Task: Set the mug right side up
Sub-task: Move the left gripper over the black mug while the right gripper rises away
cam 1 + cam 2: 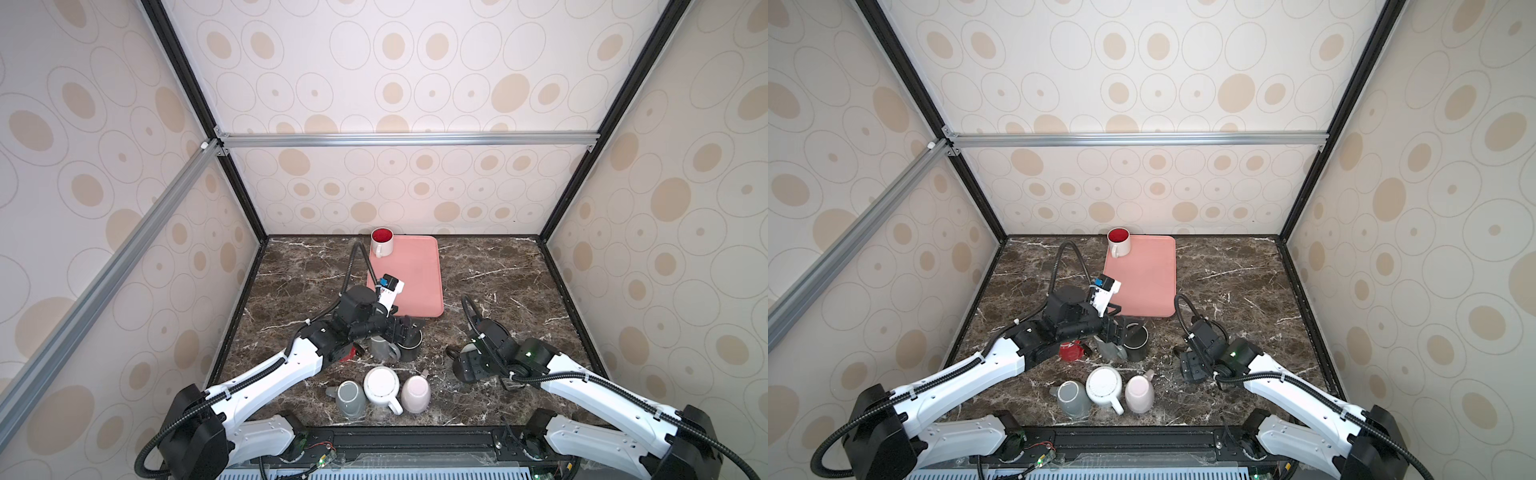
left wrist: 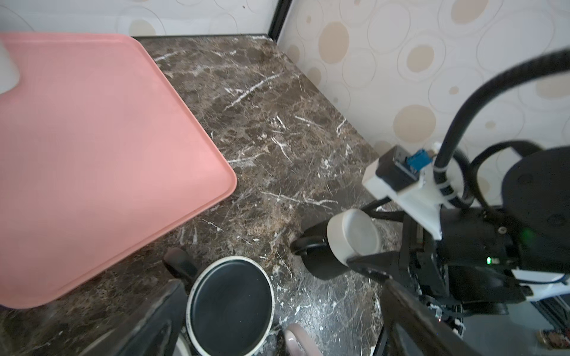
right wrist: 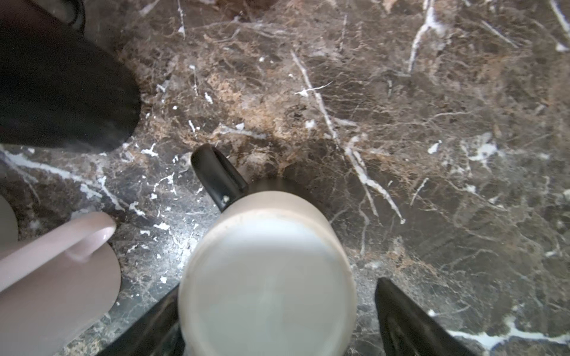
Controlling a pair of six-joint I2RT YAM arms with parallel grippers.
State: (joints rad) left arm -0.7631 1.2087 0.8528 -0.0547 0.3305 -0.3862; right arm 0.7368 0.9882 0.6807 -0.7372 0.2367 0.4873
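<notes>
Pink mug (image 1: 415,394) inverted; tray (image 1: 415,286) holds upright red-lined mug (image 1: 381,243).

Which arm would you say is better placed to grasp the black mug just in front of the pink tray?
Left. The left pincer, open, is well above the black mug, as the left wrist view shows; the right pincer stands farther right, around a white-based mug.

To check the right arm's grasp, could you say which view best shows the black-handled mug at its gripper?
The right wrist view: the black-handled mug fills it, pale base up, between the open right gripper. The left wrist view shows it small, side-on; in both top views the arm mostly hides it.
</notes>
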